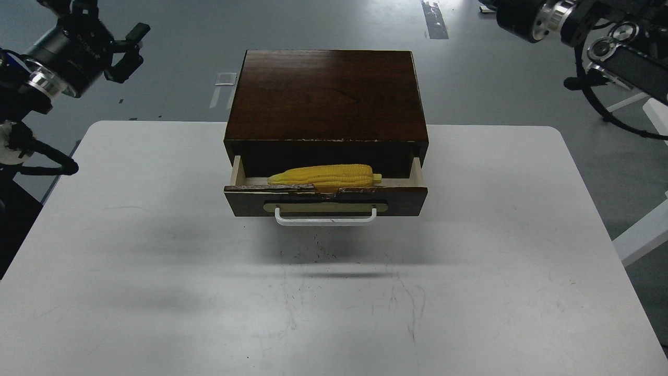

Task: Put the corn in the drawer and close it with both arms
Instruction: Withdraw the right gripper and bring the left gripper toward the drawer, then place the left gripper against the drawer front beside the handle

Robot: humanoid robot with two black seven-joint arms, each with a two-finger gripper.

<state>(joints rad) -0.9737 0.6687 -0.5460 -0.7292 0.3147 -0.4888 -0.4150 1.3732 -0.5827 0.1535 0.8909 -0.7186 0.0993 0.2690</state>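
1. Corn [324, 176] inside open drawer [325, 201], long axis left-right, tip pointing left, resting just behind chipped front edge.
2. Drawer pulled partway out of cabinet [326, 94] on table [156, 261]; handle [325, 218] faces camera.
3. Left end effector [127, 52] raised upper left, fingers apart, holding nothing; well apart from drawer.
4. Right arm [579, 26] upper right; end effector out of frame.
5. Placing looks done; closing remains. Drawer front lies down and inward from both arms; left appears nearer.
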